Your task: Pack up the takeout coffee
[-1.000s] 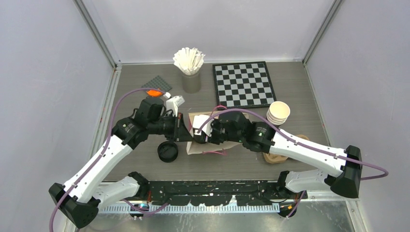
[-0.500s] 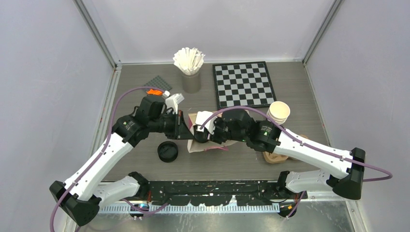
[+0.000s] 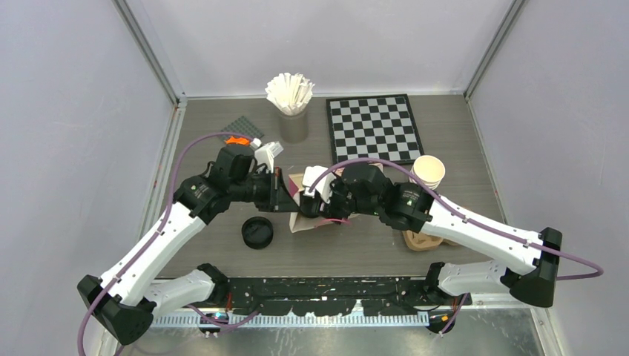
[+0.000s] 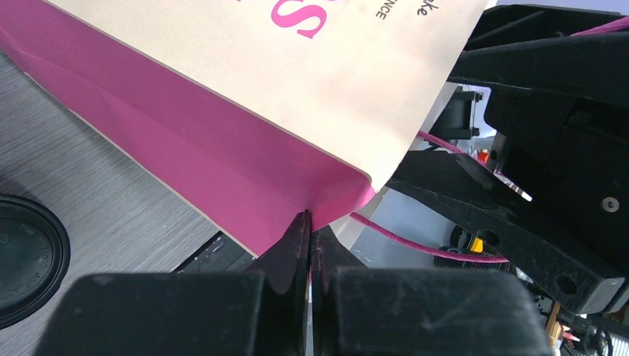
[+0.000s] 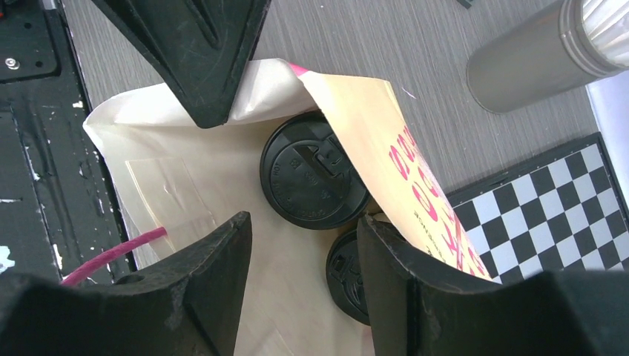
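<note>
right pincer (image 5: 303,221) now wider above coffee (image 5: 315,182).

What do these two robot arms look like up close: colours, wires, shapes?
The left arm and right arm have white shells, black joints and black bases. A purple cable loops along each. The left pincer and right pincer are black, each with two wedge-shaped fingers.
</note>
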Action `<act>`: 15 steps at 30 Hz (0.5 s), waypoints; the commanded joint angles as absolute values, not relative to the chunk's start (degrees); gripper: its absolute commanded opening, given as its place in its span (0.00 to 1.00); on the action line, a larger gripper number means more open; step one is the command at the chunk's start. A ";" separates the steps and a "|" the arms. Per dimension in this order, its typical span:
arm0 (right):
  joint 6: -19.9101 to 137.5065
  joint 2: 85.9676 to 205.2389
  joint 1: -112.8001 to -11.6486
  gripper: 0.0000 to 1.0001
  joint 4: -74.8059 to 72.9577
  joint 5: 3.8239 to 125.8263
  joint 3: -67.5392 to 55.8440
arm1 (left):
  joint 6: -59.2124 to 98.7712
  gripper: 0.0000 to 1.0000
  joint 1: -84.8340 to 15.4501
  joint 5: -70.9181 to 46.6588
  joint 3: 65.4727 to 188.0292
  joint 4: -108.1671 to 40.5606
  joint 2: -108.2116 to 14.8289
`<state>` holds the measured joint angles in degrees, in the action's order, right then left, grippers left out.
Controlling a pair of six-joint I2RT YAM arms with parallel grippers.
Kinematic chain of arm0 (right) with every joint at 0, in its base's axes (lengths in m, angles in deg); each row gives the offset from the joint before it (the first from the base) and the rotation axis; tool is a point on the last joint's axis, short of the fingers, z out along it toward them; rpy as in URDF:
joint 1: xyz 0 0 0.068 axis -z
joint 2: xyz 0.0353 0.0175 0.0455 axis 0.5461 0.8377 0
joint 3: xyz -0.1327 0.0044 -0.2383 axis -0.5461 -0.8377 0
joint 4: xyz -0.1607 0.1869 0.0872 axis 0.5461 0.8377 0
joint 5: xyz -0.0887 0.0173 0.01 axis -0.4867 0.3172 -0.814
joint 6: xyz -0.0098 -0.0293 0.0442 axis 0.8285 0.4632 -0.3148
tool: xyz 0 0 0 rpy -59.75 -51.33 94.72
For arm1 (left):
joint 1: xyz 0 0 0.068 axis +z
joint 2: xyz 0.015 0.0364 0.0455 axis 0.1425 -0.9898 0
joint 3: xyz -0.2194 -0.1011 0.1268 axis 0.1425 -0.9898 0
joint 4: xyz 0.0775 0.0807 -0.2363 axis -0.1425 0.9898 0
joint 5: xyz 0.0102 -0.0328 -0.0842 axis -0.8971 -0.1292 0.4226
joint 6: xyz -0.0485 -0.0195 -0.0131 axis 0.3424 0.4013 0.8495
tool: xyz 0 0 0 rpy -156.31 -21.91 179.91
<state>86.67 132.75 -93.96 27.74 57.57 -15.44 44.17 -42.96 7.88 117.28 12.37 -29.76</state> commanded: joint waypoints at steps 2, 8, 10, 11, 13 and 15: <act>83.36 130.51 -92.42 0.59 29.88 56.28 -12.88 | 45.28 0.00 -42.46 7.45 119.49 11.81 -29.66; 81.85 129.36 -92.05 0.57 29.60 55.40 -13.58 | 46.03 0.00 -42.17 7.25 119.67 11.67 -29.95; 81.05 129.14 -91.63 0.57 29.59 55.26 -13.31 | 46.24 0.00 -42.07 7.07 119.71 11.71 -29.84; 80.67 128.92 -91.39 0.57 29.59 55.20 -13.39 | 46.34 0.00 -42.07 6.96 119.72 11.64 -29.82; 79.90 128.57 -91.05 0.59 29.57 55.16 -13.61 | 46.52 0.00 -41.94 6.93 119.71 11.56 -29.76; 79.25 128.26 -90.84 0.67 29.59 54.45 -13.72 | 46.61 0.00 -41.89 6.94 119.73 11.49 -29.79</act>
